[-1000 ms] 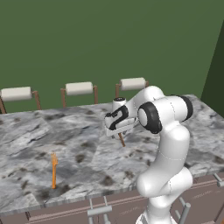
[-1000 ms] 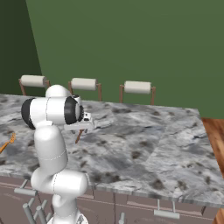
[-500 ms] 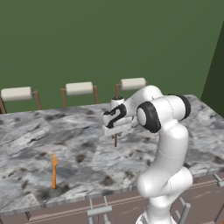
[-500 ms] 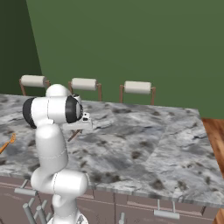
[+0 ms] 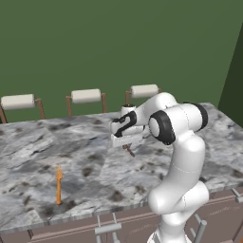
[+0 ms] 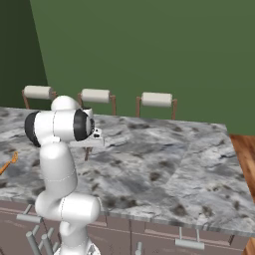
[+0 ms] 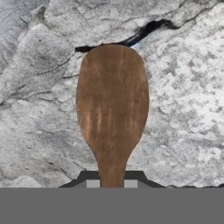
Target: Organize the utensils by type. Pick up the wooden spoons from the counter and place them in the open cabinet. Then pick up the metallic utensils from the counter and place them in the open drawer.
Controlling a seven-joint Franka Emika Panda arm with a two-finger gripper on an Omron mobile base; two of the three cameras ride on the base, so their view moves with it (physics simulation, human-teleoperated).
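Your hand view gives the wooden spoon (image 7: 112,109) close up: a broad, brown, grained bowl narrowing to a neck pinched between the gripper (image 7: 112,181) fingertips, its long axis running straight out from the hand. Your left base view adds the setting: the spoon (image 5: 129,151) hangs down from the gripper (image 5: 127,144) just above the counter (image 5: 95,166), and an orange utensil (image 5: 59,185) lies well apart, toward the near edge.

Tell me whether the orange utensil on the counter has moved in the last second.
No. The orange utensil lies on the same patch of the counter, just as near its front edge as before.
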